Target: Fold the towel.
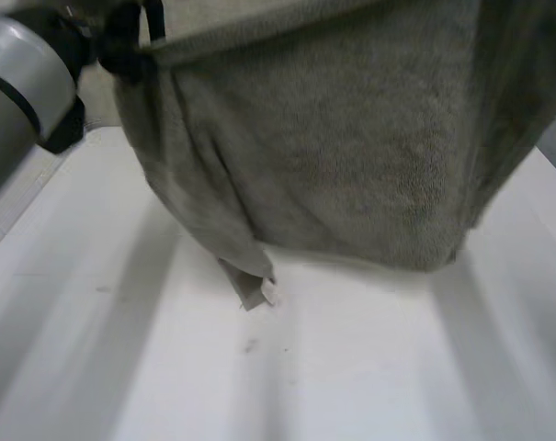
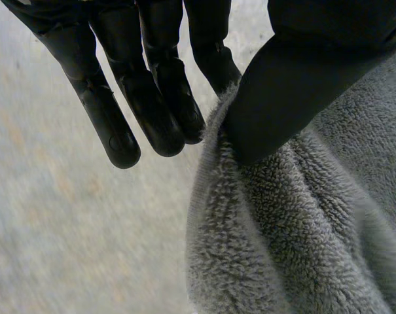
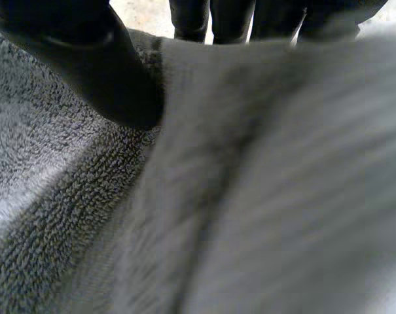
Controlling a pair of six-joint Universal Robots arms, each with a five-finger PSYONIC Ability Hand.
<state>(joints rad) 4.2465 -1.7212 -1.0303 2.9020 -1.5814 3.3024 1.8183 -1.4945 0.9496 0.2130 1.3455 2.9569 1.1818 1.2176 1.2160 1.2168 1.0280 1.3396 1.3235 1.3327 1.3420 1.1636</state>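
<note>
Aloft: towel [image 1: 351, 138], L hand [image 2: 286, 91], R hand [image 3: 99, 72].

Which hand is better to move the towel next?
Left, probably: the left hand pinches the towel at its edge with its thumb, other fingers straight, free. The right hand pinches it too, fingers behind the towel. Close call.

L arm [image 1: 20, 78]: grey joint up at head view's near left | L hand [image 2: 152, 98]: fingers [image 2: 112, 124] straight, close together; thumb pressed to the finger nearest it, pinching towel [image 1: 351, 138] edge | R hand [image 3: 93, 65]: thumb on front of towel's top edge, fingers [image 3: 230, 13] behind it, pinch grip
</note>
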